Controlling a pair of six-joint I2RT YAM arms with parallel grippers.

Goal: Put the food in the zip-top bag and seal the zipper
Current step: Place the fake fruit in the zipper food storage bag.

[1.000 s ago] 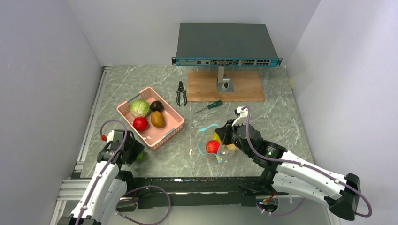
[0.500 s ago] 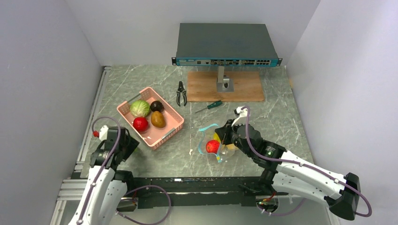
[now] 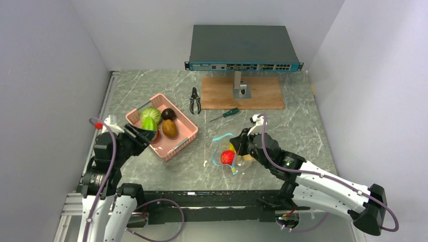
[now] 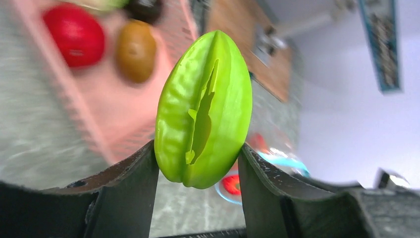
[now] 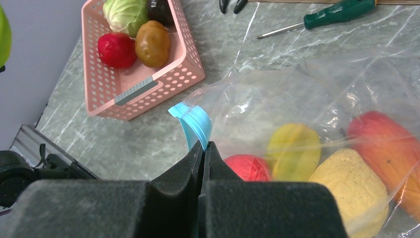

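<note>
Probable starfruit (image 4: 203, 104) in left end effector (image 4: 198, 149); zipper (image 5: 193, 121) in right (image 5: 204, 146)

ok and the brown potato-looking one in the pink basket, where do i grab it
Across its narrow middle, from straight above. The brown potato lies as an oval low in the pink basket, top bare; the walls block a side approach. The red fruit sits close on one flank and the wall on the other, so the jaws likely must slip into those gaps.
</note>
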